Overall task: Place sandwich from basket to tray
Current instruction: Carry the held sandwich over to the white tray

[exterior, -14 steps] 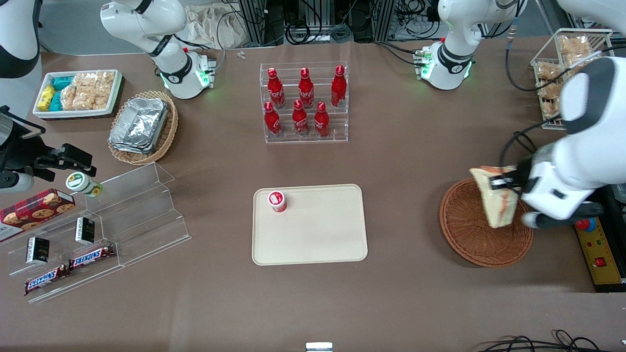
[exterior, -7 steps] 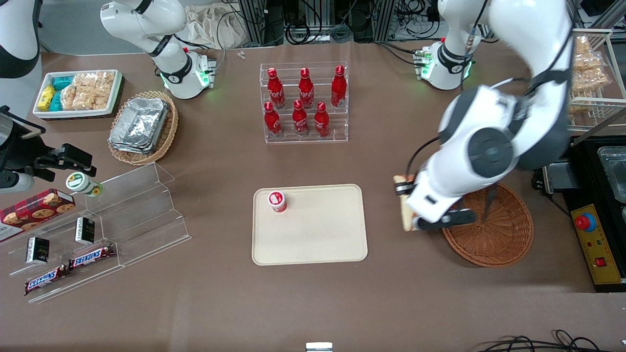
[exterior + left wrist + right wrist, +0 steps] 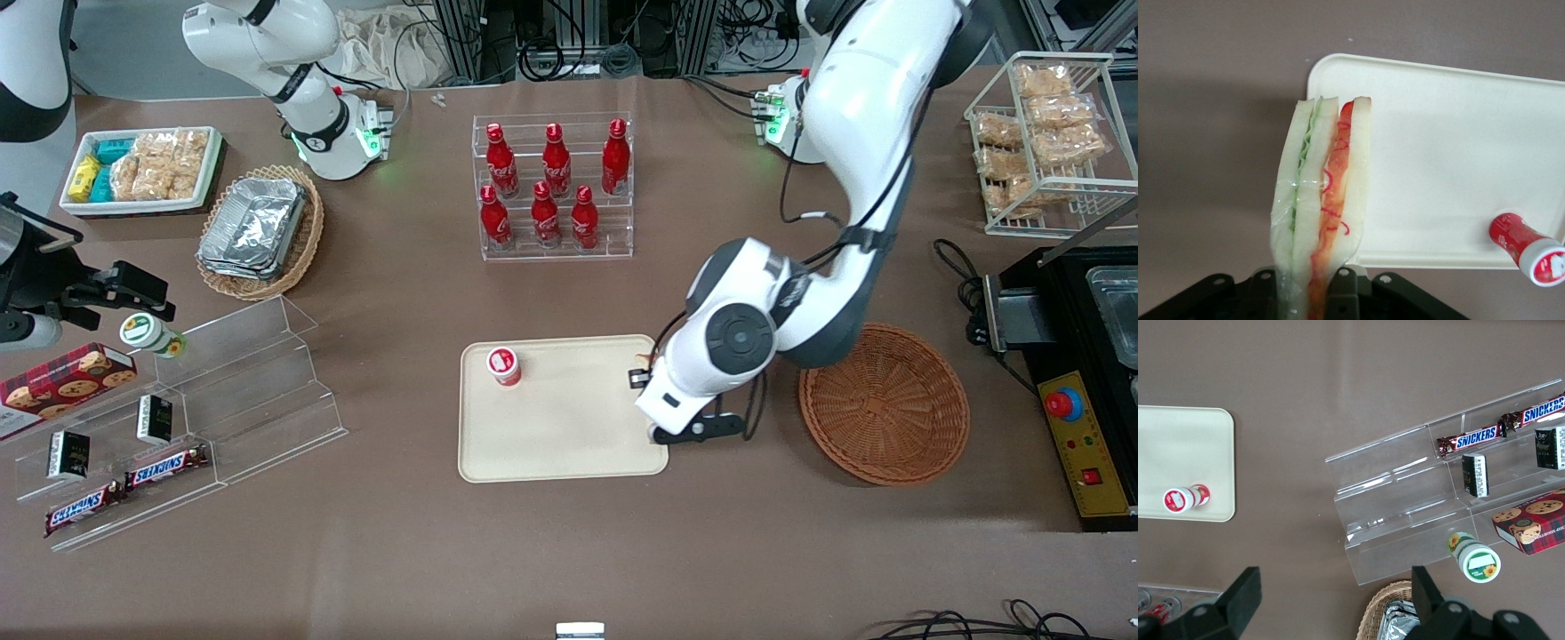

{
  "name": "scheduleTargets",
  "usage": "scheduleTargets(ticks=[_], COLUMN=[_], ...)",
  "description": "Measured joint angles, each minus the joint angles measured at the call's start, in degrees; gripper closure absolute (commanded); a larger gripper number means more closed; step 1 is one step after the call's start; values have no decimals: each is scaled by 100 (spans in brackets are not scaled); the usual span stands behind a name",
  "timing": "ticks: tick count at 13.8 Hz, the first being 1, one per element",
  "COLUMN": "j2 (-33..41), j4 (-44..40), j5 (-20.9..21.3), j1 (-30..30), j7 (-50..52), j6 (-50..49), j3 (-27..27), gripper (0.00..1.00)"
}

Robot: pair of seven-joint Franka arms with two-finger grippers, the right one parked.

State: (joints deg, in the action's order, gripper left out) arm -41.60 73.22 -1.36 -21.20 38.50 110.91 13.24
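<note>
- The sandwich (image 3: 1321, 200) is out of the basket (image 3: 885, 404), which sits empty at the right of the front frame, just beside the tray's (image 3: 569, 462) short edge toward the working arm's end of the table (image 3: 569, 551)
- The gripper (image 3: 642, 391) hovers over that same short edge of the tray, right of centre in the front frame; the jaws are clamped on the sandwich, which juts out from between them with its red and green filling edge facing the wrist camera
- In the wrist view the sandwich hangs above the tray's rim, partly over the cream surface and partly over bare brown table, and does not appear to touch either
- A small red bottle with a white cap (image 3: 503, 365) stands on the tray near its upper left corner in the front frame, well apart from the sandwich
- By my reckoning, the lift and most of the carry are done; what remains is moving further over the tray, lowering, and letting go
</note>
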Motion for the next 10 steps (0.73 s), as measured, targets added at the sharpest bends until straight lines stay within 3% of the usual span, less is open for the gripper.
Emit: scheduleTargets(ticks=[7,10], j2=[-555,-680], j4=[225,410], j5=[39,370], j1=[-190,-202], j7=[46,46], j6=[946,1111], j3=[-6,-8], gripper=[100,100])
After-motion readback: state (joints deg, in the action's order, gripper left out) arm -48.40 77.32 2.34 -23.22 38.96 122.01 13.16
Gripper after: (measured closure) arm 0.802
